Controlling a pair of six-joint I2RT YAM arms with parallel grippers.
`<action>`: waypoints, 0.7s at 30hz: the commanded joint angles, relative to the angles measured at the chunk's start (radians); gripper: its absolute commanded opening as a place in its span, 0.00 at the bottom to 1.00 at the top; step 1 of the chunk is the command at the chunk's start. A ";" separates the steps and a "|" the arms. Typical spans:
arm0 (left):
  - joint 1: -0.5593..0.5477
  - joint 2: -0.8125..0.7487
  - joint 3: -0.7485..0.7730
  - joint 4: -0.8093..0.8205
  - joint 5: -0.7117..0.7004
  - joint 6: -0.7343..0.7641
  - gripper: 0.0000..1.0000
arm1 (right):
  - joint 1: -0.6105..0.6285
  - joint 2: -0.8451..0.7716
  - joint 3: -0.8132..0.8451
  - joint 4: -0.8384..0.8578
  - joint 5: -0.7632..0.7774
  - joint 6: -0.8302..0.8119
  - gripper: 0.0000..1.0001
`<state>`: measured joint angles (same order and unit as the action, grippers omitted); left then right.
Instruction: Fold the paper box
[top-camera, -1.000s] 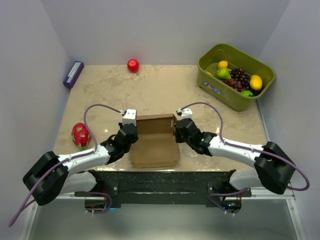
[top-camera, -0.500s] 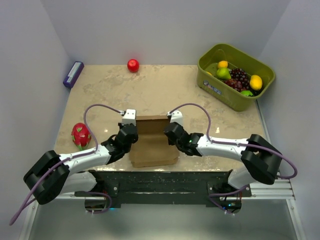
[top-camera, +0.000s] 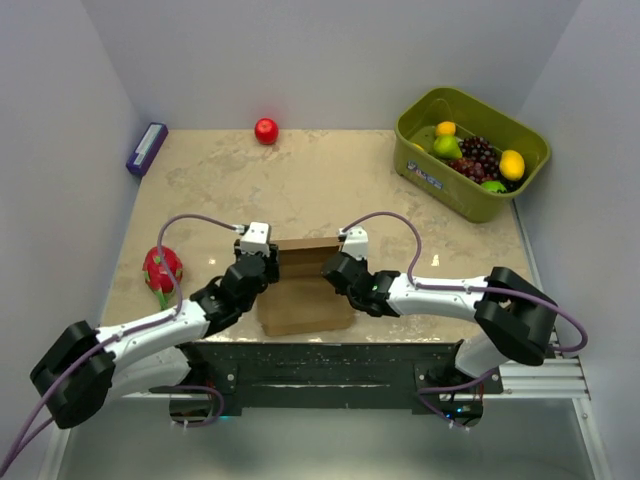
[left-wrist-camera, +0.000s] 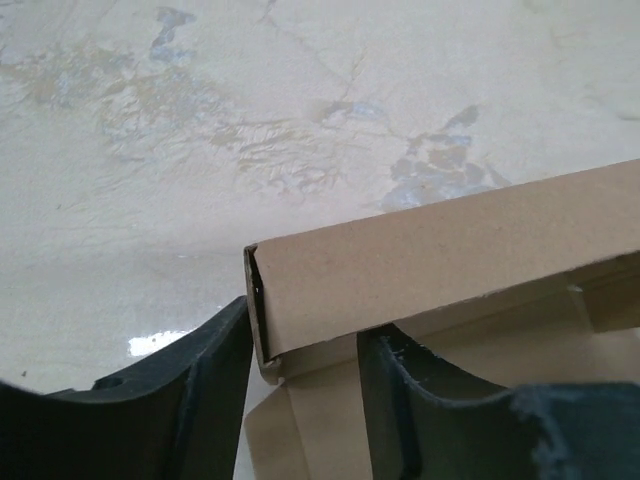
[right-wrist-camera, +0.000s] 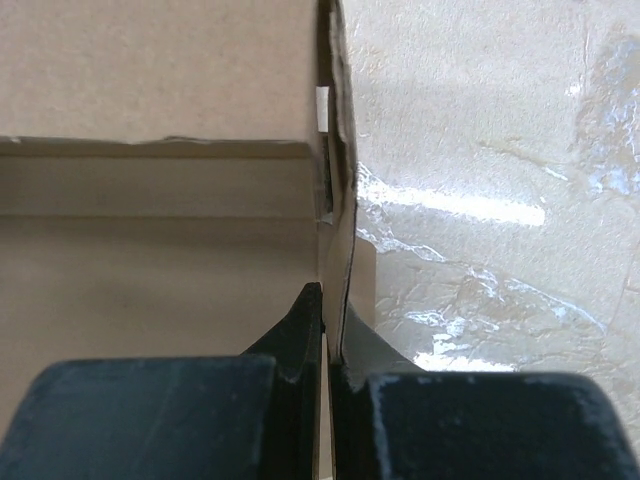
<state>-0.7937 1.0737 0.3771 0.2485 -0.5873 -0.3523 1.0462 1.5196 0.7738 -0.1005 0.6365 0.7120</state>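
The brown paper box (top-camera: 303, 306) lies near the table's front edge between the two arms, its back wall (left-wrist-camera: 450, 250) folded up. My left gripper (top-camera: 264, 272) is at the box's left back corner. Its jaws are open, one finger (left-wrist-camera: 205, 395) outside the corner and the other inside, with a gap on the inner side of the cardboard. My right gripper (top-camera: 336, 268) is at the box's right side, shut on the thin upright side wall (right-wrist-camera: 340, 200). The box floor (right-wrist-camera: 150, 290) shows to the left of that wall.
An olive-green bin (top-camera: 424, 177) holding fruit stands at the back right. A red apple (top-camera: 266, 130) lies at the back centre, a purple box (top-camera: 147, 148) at the back left, and a pink dragon fruit (top-camera: 160, 268) beside the left arm.
My left gripper has opened and let go of the box's left corner. My right gripper moved left, bringing the right side wall inward. The box looks narrower.
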 joint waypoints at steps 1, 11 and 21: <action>-0.007 -0.127 -0.006 -0.006 0.079 0.003 0.59 | 0.006 0.040 -0.013 -0.079 0.002 0.075 0.00; -0.006 -0.331 0.048 -0.247 0.201 -0.105 0.83 | 0.008 0.047 -0.011 -0.065 -0.001 0.087 0.00; -0.004 -0.370 0.166 -0.321 0.268 -0.163 0.92 | 0.008 0.053 -0.008 -0.059 -0.006 0.087 0.00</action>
<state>-0.7952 0.7040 0.4793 -0.0700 -0.3557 -0.4820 1.0512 1.5322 0.7750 -0.0925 0.6632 0.7715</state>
